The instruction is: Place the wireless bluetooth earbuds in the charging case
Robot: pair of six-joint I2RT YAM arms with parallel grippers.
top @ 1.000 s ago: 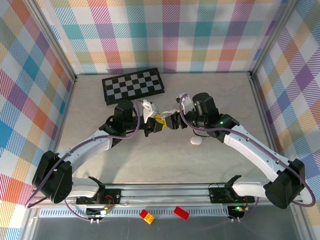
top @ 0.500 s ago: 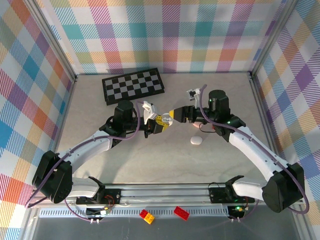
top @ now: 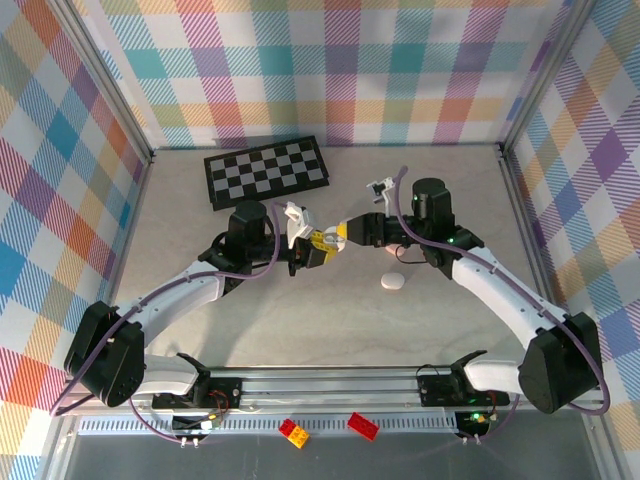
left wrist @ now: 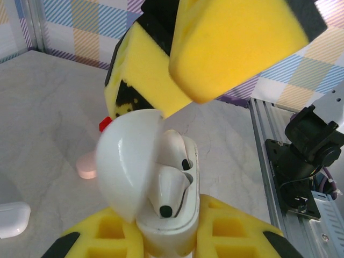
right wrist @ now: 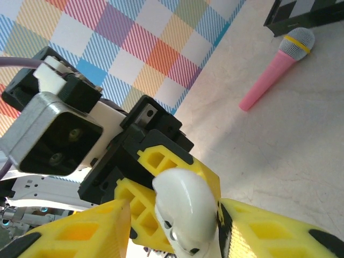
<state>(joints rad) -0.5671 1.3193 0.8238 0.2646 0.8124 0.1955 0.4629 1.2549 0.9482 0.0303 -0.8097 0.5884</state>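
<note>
- My left gripper [left wrist: 171, 237] is pinched tight on the lower body of the charging case [left wrist: 164, 224]. It holds the case off the table near the middle of the workspace, with the mouth open toward the right arm.
- The lid [left wrist: 126, 161] is swung back to one side, so the wells are exposed.
- Both earbuds are in the case. The far earbud [left wrist: 175, 145] looks sunk in its well. The near earbud [left wrist: 170, 188] seems to sit higher and at a slant, so I judge it is not fully home.
- My right gripper [right wrist: 174, 227] is at the case with its yellow fingers [right wrist: 80, 234] spread either side of the lid. There is a dark gap on one side, and I see nothing pinched between them. I can't tell whether the other finger touches the lid.
- I take the step in hand to be seating that near bud and then shutting the lid.
- To do it well I'd hold the left grip firm and steady, because any twist there moves the target.
- I'd bring one right pad down on the bud's crown and push along the line of its well, not sideways, or it may pop out.
- I'd go slowly and lightly. The glossy plastic will likely slip under foam.
- Only once the bud sits level with its neighbour would I nudge the lid over from behind.
- A spare white case [top: 394, 282] lies on the table to the near right, and the checkerboard [top: 266, 170] lies far left. Both are well apart from the work.
</note>
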